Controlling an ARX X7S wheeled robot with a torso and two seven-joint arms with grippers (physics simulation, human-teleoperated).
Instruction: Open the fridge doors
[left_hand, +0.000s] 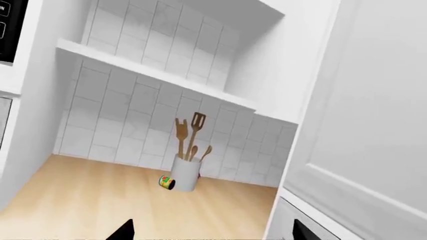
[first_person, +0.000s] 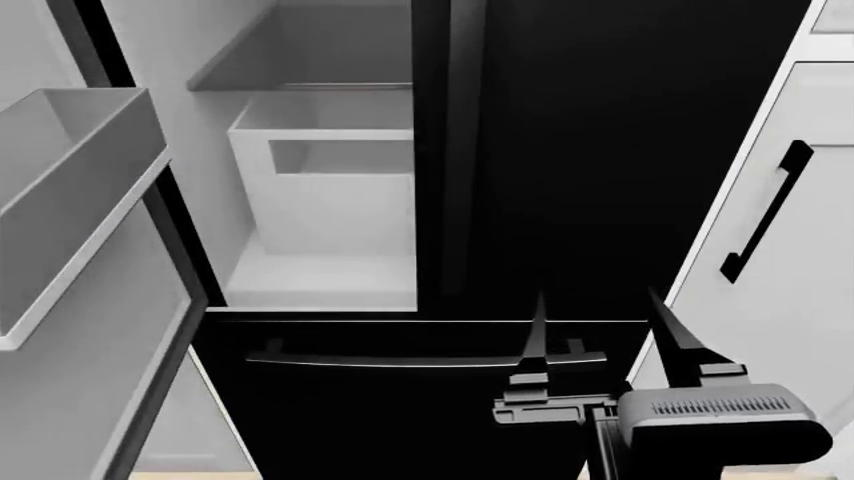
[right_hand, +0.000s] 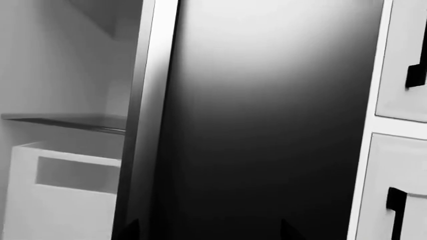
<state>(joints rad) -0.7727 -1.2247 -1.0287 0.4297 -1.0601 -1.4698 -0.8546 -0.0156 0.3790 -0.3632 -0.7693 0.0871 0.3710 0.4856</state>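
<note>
In the head view the left fridge door (first_person: 80, 300) stands swung out to the left, showing its light grey inner face and a box-shaped bin. The right fridge door (first_person: 627, 150) is shut, with its vertical handle (first_person: 462, 150) along its left edge. My right gripper (first_person: 603, 335) is open in front of the shut door's lower part, right of the handle, not touching it. The right wrist view faces that door (right_hand: 267, 125) and handle (right_hand: 150, 125). My left gripper (left_hand: 213, 235) is open and empty, pointing at a kitchen counter; it does not show in the head view.
Inside the fridge sit a shelf and a white bin (first_person: 320, 190). Below is a wide black drawer front with a horizontal handle (first_person: 400, 360). White cabinet doors with a black bar handle (first_person: 763, 212) stand at the right. On the wooden counter (left_hand: 87, 200) are a utensil holder (left_hand: 185, 172) and a can (left_hand: 166, 182).
</note>
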